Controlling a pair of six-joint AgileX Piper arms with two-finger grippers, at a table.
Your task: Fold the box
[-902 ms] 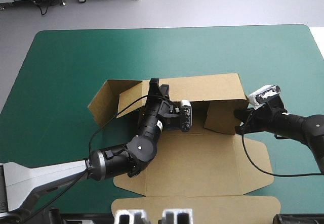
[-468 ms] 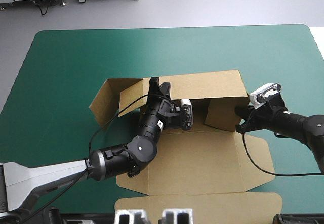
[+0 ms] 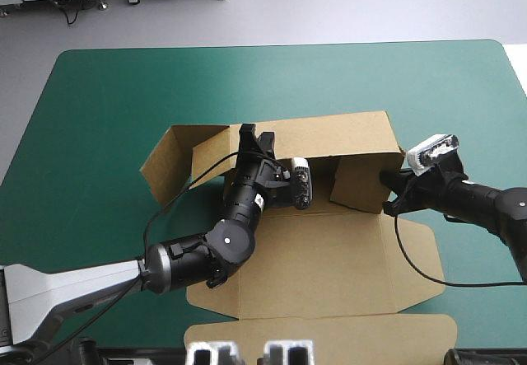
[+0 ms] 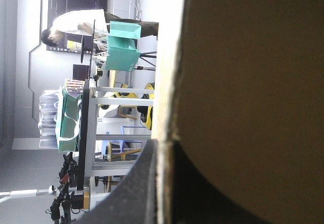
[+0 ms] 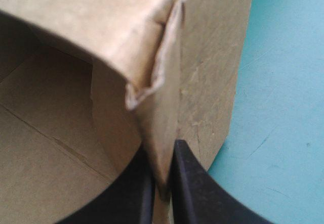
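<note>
I logged the box [image 3: 329,258] mid-counter [image 3: 99,101], back wall raised at 12 o'clock | left tool [image 3: 257,139] clamped that wall's top edge, 11 o'clock | right tool [image 5: 163,159] pinched the side-flap corner, 2 o'clock

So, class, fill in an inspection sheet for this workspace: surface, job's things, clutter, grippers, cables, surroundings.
Surface: teal-green cover, lying flat.
Job's things: brown box, partly folded; near panels flat, far wall raised, right end flap upright, left end flap splayed outward.
Clutter: nothing seen.
Grippers: left gripper shut on the far wall's top edge; right gripper shut on the right end flap's edge.
Cables: the robot's own, and loose ones by the white rack, top left.
Surroundings: nothing seen at the table.
</note>
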